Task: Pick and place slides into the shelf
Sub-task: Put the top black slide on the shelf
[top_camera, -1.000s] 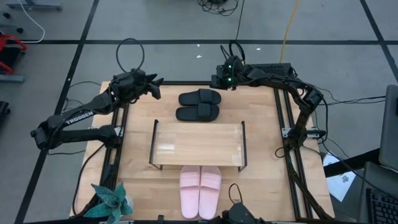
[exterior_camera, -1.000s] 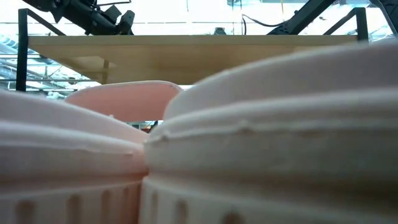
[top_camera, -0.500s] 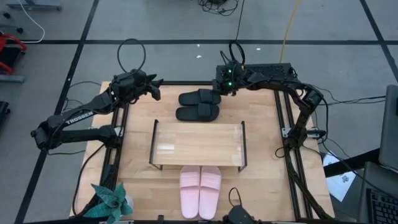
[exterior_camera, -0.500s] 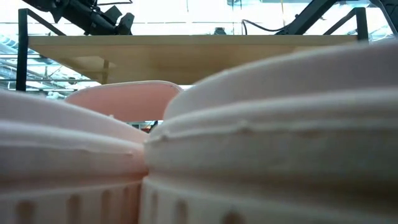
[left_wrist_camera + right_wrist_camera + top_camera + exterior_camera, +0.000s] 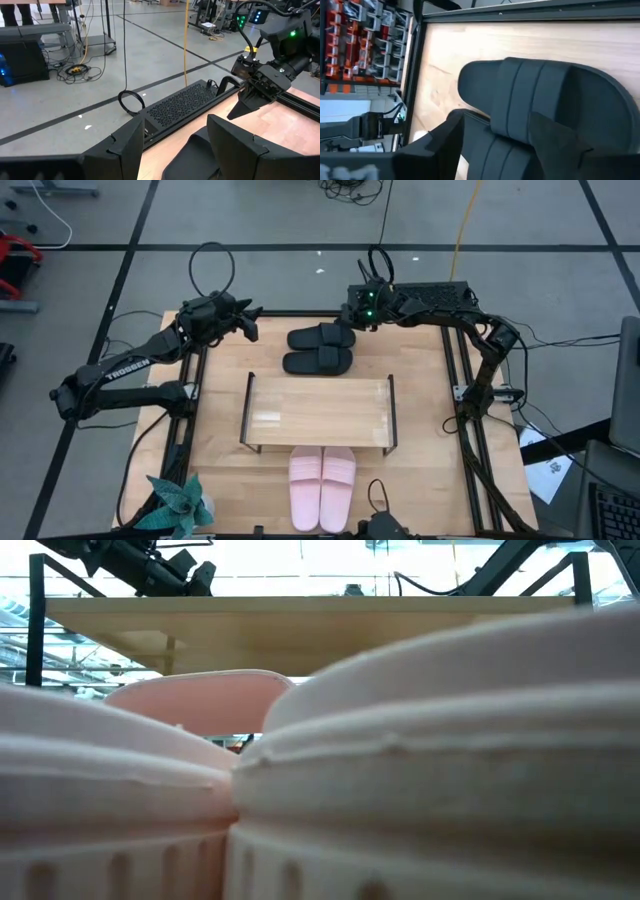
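High view: the shelf is seen at the middle of the bench. The black slides lie side by side just beyond the shelf's far edge, and the pink slides lie paired just off its near edge, partly beneath it. The right claw is poised at the far end of the black pair, its fingers spread and nothing gripped. The left claw is held apart from the black pair at the bench's far left corner, fingers parted and empty.

Wooden table — shelf, black slides, pink slides on it.
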`<state>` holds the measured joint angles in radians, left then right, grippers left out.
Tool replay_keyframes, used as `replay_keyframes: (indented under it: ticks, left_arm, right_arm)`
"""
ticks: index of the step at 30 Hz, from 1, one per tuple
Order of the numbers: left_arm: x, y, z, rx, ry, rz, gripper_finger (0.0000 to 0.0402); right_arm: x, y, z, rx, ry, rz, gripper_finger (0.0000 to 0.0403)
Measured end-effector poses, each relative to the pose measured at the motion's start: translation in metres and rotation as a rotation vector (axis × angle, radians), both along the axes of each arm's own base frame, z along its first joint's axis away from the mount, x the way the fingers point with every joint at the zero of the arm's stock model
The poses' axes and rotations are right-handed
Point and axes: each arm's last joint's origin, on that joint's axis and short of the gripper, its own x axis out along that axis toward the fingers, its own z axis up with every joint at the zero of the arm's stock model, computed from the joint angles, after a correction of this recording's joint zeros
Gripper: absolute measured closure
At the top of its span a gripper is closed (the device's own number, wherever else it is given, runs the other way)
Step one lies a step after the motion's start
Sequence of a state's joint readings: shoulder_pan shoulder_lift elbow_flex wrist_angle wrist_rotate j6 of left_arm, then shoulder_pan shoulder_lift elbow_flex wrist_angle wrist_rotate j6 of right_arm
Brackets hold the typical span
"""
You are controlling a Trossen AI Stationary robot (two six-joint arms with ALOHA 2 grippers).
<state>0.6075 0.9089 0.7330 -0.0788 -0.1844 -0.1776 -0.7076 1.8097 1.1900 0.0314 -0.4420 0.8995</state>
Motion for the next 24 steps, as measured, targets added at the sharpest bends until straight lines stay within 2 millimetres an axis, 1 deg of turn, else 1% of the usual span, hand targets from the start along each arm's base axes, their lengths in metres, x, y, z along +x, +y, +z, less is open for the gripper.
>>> replay_keyframes:
  ticks: [2, 6, 10, 14, 17, 20, 24]
  left_arm:
    - [0.0, 0.0, 0.0, 0.0, 0.0, 0.0, 0.019]
    - [0.0, 0.0, 0.0, 0.0, 0.0, 0.001, 0.019]
    - [-0.001, 0.001, 0.0, 0.001, 0.005, 0.003, 0.019]
    - [0.0, 0.0, -0.001, 0.005, 0.012, 0.0, 0.019]
    - [-0.001, 0.0, -0.001, 0.005, 0.013, 0.001, 0.019]
    - [0.0, 0.0, -0.001, 0.01, 0.019, -0.002, 0.019]
    - [-0.001, 0.0, -0.001, 0.011, 0.021, -0.002, 0.019]
  right_arm:
    - [0.003, 0.001, -0.005, 0.006, 0.006, 0.005, 0.0186]
    - [0.015, 0.005, -0.016, 0.012, 0.029, 0.048, 0.0186]
    - [0.024, 0.003, -0.023, -0.019, 0.035, 0.104, 0.0186]
    - [0.019, -0.004, -0.022, -0.009, 0.009, 0.145, 0.0186]
    - [0.012, -0.01, -0.018, -0.005, -0.034, 0.188, 0.0186]
    - [0.004, -0.018, -0.017, 0.007, -0.059, 0.219, 0.0186]
    - [-0.007, -0.024, -0.022, 0.021, -0.014, 0.22, 0.0186]
